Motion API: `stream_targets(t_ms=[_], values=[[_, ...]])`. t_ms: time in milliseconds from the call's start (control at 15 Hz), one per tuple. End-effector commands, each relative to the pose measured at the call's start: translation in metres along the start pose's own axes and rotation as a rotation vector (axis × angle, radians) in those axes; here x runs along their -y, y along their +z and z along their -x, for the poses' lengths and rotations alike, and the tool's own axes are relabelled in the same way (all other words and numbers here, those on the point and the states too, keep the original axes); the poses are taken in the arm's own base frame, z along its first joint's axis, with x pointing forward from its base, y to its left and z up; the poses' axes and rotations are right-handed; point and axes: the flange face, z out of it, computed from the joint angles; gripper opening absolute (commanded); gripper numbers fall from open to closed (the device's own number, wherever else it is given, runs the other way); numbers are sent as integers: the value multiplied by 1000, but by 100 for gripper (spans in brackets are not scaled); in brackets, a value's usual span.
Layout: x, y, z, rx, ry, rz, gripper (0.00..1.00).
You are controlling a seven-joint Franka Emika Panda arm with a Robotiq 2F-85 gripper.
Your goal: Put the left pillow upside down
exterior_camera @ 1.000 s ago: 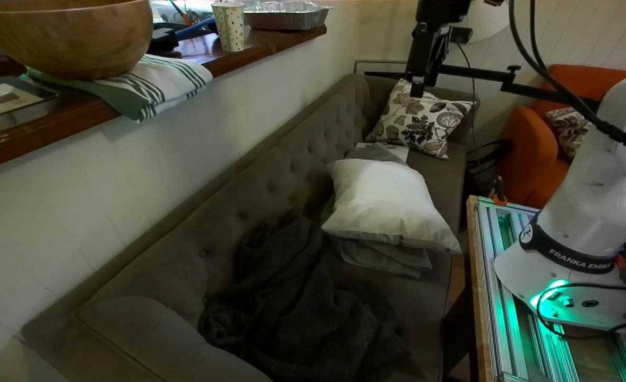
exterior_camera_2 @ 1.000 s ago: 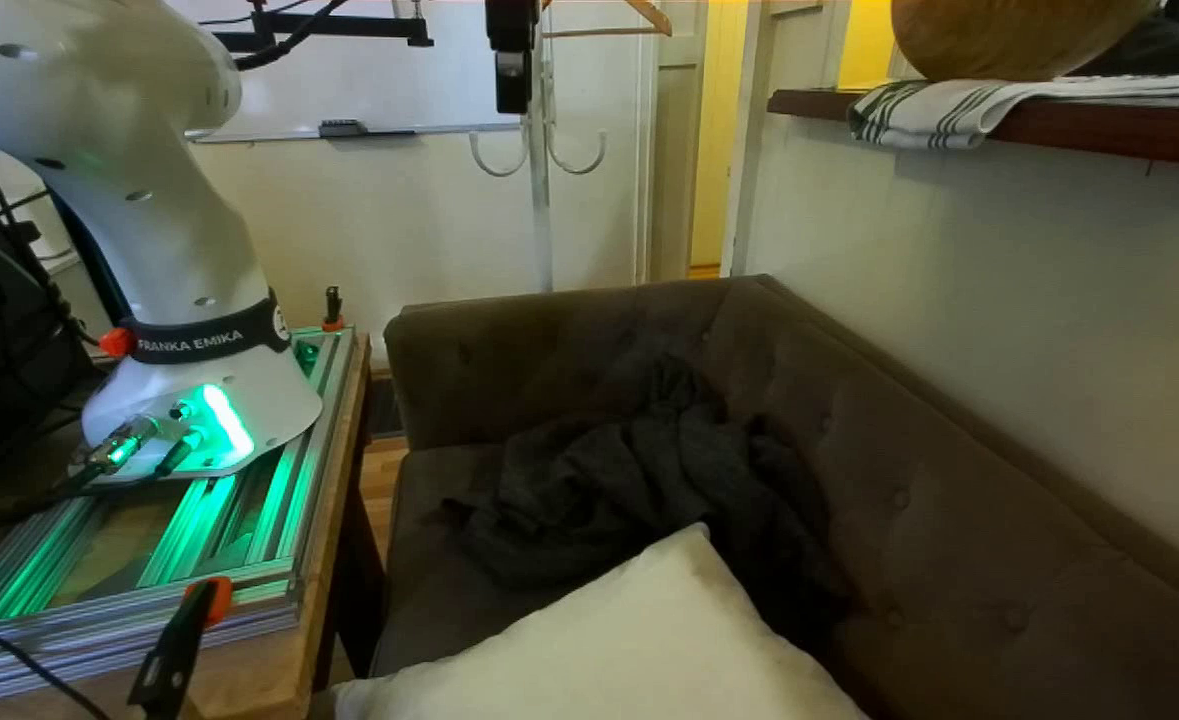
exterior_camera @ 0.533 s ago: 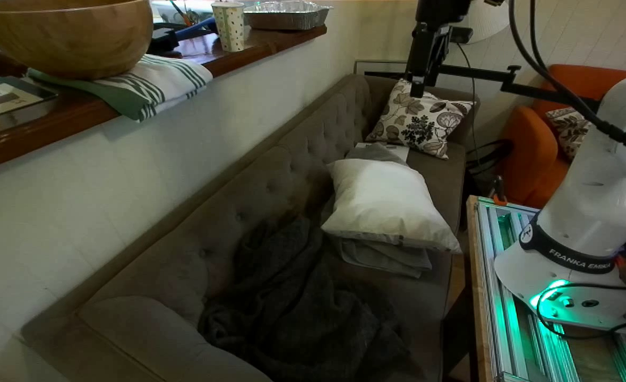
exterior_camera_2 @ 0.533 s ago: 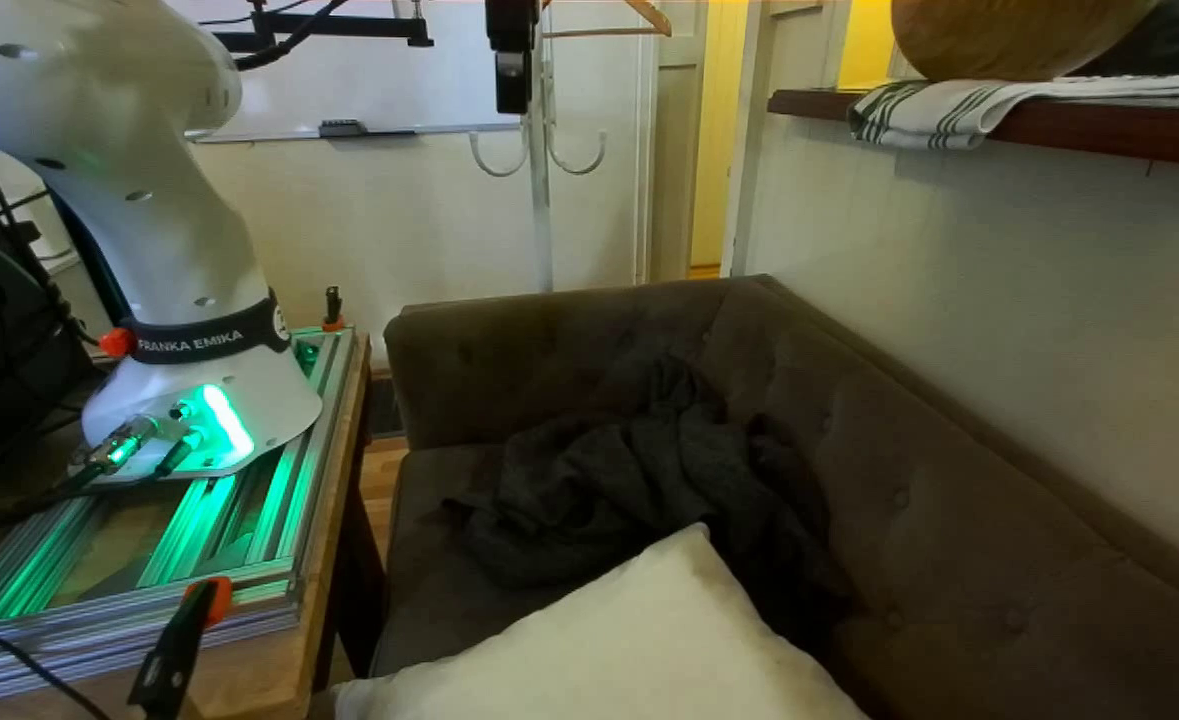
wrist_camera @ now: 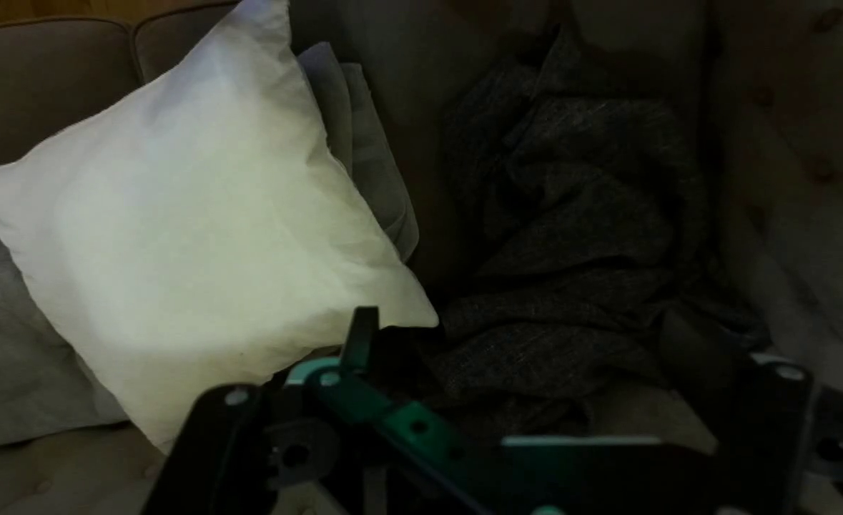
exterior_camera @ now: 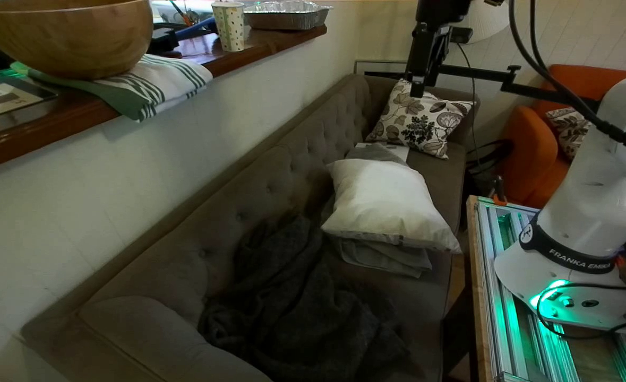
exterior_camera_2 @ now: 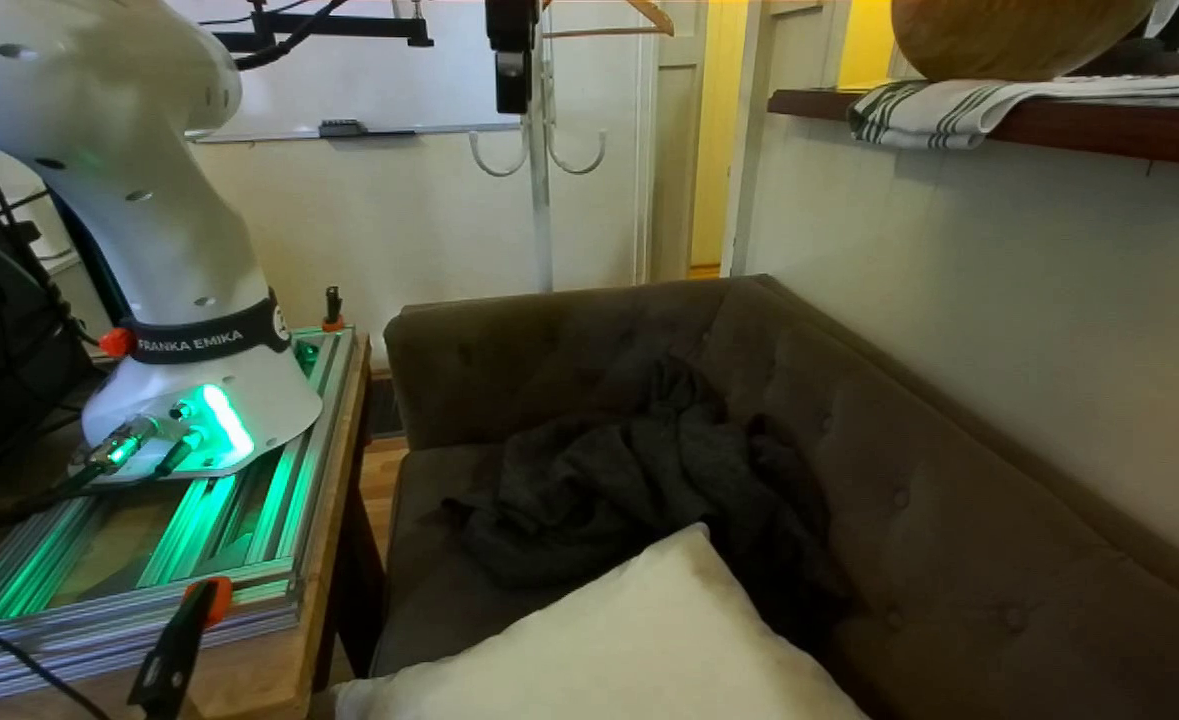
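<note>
In the wrist view, the gripper (wrist_camera: 521,336) hung above the sofa (wrist_camera: 42,79) with its jaws spread well apart, the dark blanket (wrist_camera: 571,236) showing below the gap. In both exterior views it pointed down, well apart from the white pillow (wrist_camera: 199,222). That pillow lay left of it in the wrist view, flat on some grey fabric (wrist_camera: 21,343) that showed past its edges; one corner pointed right, at the blanket, and whether the two touched could not be told. In an exterior view the blanket was heaped toward the sofa's near end, and a patterned pillow (exterior_camera: 424,122) leaned in the far corner. The arm (exterior_camera: 578,212) stood on a table (exterior_camera: 482,318) to the right. To the left, a ledge (exterior_camera: 275,45) carried a cup (exterior_camera: 230,26), a foil tray (exterior_camera: 286,20) and a bowl (exterior_camera: 68,40) resting on a striped towel (exterior_camera: 169,79).
</note>
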Motion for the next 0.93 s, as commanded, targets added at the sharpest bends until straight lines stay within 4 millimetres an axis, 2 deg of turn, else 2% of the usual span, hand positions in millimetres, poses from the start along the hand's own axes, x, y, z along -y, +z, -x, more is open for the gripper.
stream_targets(t_ms=[0, 267, 600, 867], values=[[0, -1, 0, 1, 0, 0, 100], [-35, 30, -23, -20, 207, -45, 100], [-86, 99, -40, -19, 477, -37, 100], [-112, 148, -60, -6, 679, -23, 100]])
